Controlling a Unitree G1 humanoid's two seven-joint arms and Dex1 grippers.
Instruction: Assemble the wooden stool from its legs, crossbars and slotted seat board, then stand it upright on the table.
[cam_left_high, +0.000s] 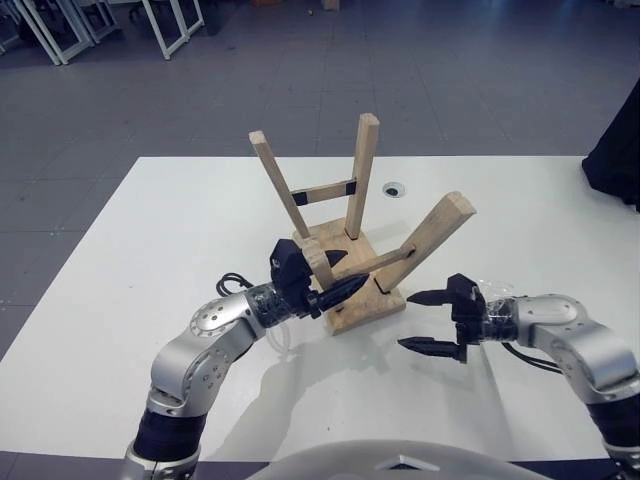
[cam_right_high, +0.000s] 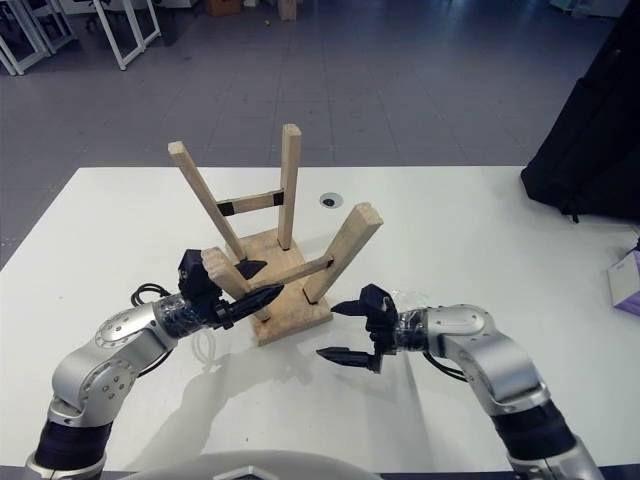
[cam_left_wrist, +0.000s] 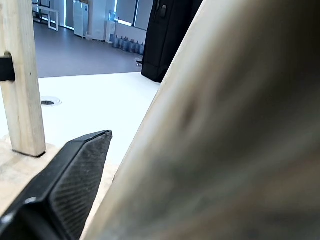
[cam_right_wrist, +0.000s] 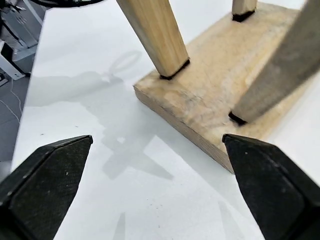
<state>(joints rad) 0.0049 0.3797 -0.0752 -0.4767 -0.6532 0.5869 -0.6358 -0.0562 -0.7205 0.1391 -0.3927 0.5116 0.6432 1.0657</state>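
Pale wood stands out on a white table (cam_left_high: 150, 230). Seen from the head camera, the stool (cam_left_high: 347, 247) rests upside down near the table's middle, with its seat board (cam_left_high: 365, 308) flat on the surface and four legs (cam_left_high: 358, 205) pointing up. The far-left leg (cam_left_high: 280, 185) and far-right leg (cam_left_high: 362, 165) are joined by a crossbar (cam_left_high: 325, 192) with dark ends. The near-right leg (cam_left_high: 435, 230) leans outward to the right, and a second crossbar (cam_left_high: 372, 263) runs from it toward the near-left leg (cam_left_high: 320, 262). The left gripper (cam_left_high: 352, 270) has its fingers clamped on the near-left leg, one on each side. The right gripper (cam_left_high: 428, 322) hovers just above the table beside the board's near-right corner, its fingers spread wide and grasping nothing. A round grommet (cam_left_high: 393, 188) sits in the table behind the stool.

From the left wrist, the near-left leg (cam_left_wrist: 225, 125) sits right against the camera. One black finger (cam_left_wrist: 70, 180) lies alongside it, and the other is hidden behind the wood. Beyond it the far-right leg (cam_left_wrist: 22, 85) stands planted on the seat board (cam_left_wrist: 15, 170), with the grommet (cam_left_wrist: 47, 102) on the table past it.

From the right wrist, both fingers (cam_right_wrist: 45, 185) stand well apart above the table (cam_right_wrist: 75, 60). The seat board's corner (cam_right_wrist: 200, 110) lies ahead between them, clear of both. Three leg feet sit in dark-edged slots in the board.
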